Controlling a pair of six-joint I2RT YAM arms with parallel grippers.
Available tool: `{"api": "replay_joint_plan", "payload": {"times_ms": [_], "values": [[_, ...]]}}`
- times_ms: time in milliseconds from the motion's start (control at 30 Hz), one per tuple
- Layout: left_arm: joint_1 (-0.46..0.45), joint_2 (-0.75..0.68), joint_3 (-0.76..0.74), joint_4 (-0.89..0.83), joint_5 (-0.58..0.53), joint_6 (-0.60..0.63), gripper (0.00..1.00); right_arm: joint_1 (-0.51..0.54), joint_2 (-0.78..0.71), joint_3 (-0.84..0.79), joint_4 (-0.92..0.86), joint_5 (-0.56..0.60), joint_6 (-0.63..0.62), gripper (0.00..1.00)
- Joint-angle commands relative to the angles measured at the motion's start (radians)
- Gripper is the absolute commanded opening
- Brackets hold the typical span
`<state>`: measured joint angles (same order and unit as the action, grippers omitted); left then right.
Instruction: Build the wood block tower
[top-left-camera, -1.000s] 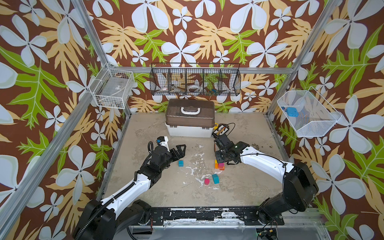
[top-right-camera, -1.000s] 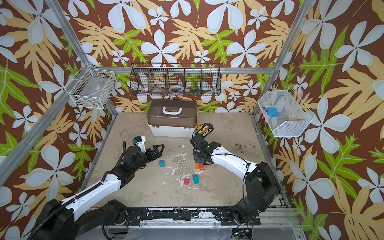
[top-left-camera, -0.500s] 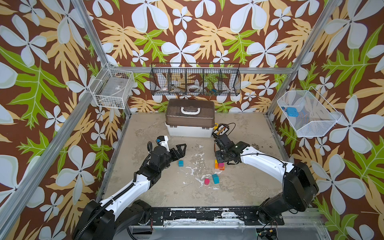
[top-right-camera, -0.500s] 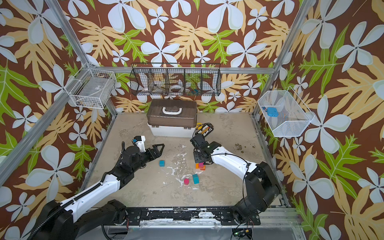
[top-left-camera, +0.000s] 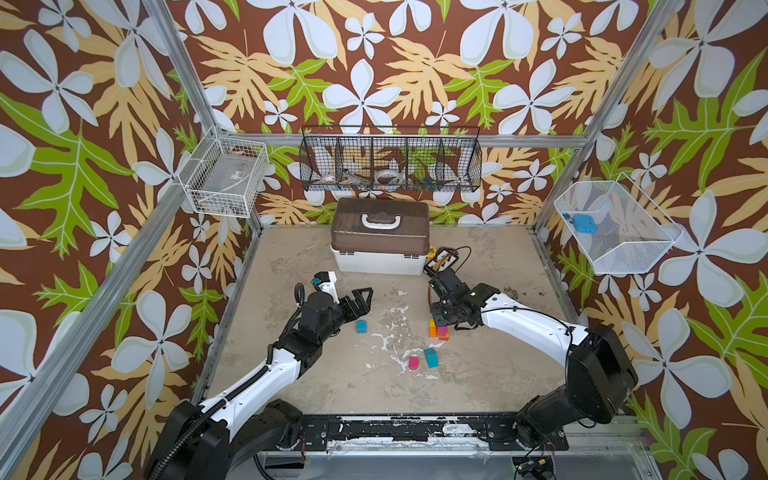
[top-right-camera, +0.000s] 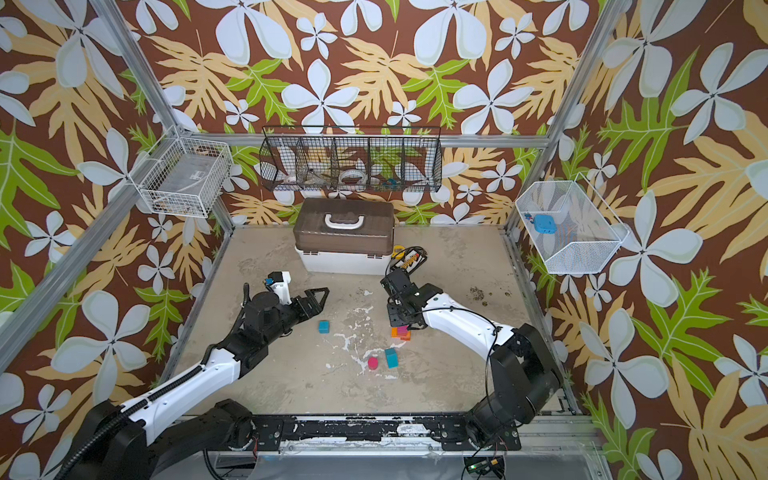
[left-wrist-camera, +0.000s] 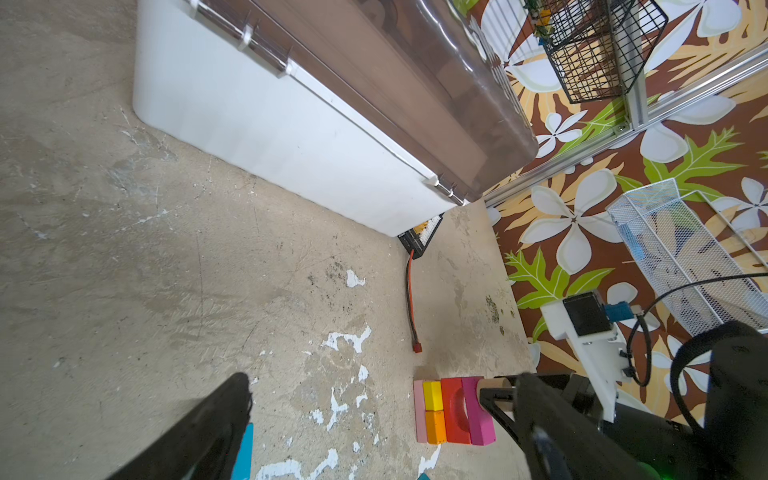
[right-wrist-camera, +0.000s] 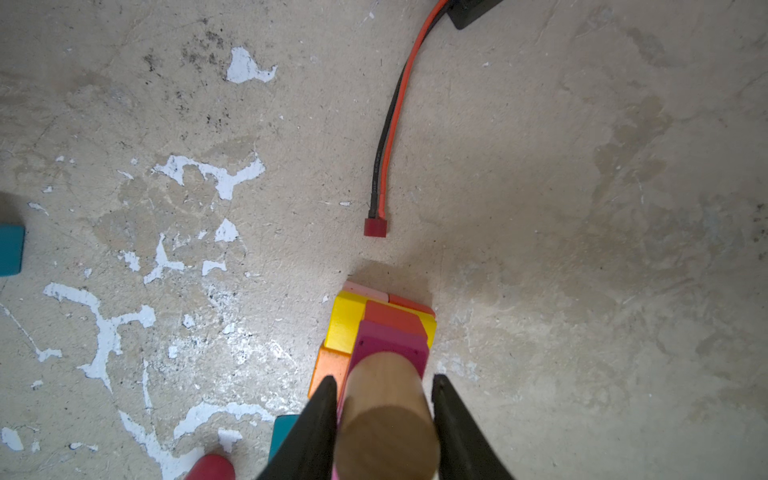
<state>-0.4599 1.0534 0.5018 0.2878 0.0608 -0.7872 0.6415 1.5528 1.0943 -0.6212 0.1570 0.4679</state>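
Observation:
The tower (top-left-camera: 439, 330) (top-right-camera: 401, 332) is a short stack of pink, orange, yellow, red and magenta wood blocks right of the floor's middle. A tan cylinder (right-wrist-camera: 386, 411) (left-wrist-camera: 494, 380) stands on top of it. My right gripper (right-wrist-camera: 384, 378) (top-left-camera: 440, 318) straddles that cylinder with its jaws parted; a thin gap shows on one side. Loose blocks lie nearby: a teal cube (top-left-camera: 362, 326) (top-right-camera: 323, 326), a taller teal block (top-left-camera: 431, 357) and a red-pink cylinder (top-left-camera: 414, 363). My left gripper (top-left-camera: 357, 303) (left-wrist-camera: 384, 377) hangs wide open and empty just behind the teal cube.
A white box with a brown lid (top-left-camera: 380, 243) stands at the back. A black and yellow pack (top-left-camera: 442, 259) lies beside it, and its red-black wire (right-wrist-camera: 388, 137) trails toward the tower. Wire baskets (top-left-camera: 390, 164) hang on the walls.
My right gripper's jaws have spread apart around the tan cylinder on the tower. The left arm has stayed where it was, open.

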Motion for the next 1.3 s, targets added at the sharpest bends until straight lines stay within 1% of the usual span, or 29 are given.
{"api": "replay_joint_plan", "payload": {"times_ms": [0, 267, 333, 500, 533, 600, 700, 867, 1167, 1267], "values": [[0.0, 0.0, -0.002, 0.019, 0.001, 0.006, 1.0, -0.001, -0.008, 0.0, -0.006, 0.009, 0.005, 0.47], [0.0, 0.0, -0.003, 0.019, -0.002, 0.009, 1.0, 0.0, -0.034, 0.016, -0.033, 0.013, 0.007, 0.58], [-0.001, -0.001, -0.003, 0.02, -0.003, 0.007, 1.0, 0.002, -0.072, 0.017, -0.048, 0.016, 0.015, 0.6], [-0.001, -0.004, -0.006, 0.021, -0.007, 0.008, 1.0, 0.045, -0.234, -0.016, -0.039, 0.035, 0.025, 0.74], [0.0, -0.004, -0.006, 0.021, -0.01, 0.008, 1.0, 0.06, -0.262, -0.027, -0.029, 0.03, 0.02, 0.75], [0.0, -0.005, -0.008, 0.021, -0.012, 0.008, 1.0, 0.1, -0.321, -0.048, -0.006, 0.013, 0.007, 0.75], [-0.001, -0.007, -0.008, 0.021, -0.015, 0.008, 1.0, 0.16, -0.371, -0.068, 0.012, -0.02, -0.014, 0.75], [0.0, -0.021, -0.022, 0.027, -0.029, 0.005, 1.0, 0.23, -0.381, -0.096, 0.022, -0.034, -0.023, 0.72], [-0.001, -0.115, -0.087, 0.071, -0.084, -0.008, 1.0, 0.354, -0.252, -0.131, 0.046, -0.059, 0.005, 0.69], [-0.001, -0.133, -0.104, 0.082, -0.1, -0.012, 1.0, 0.376, -0.201, -0.138, 0.035, -0.051, 0.013, 0.67]]}}
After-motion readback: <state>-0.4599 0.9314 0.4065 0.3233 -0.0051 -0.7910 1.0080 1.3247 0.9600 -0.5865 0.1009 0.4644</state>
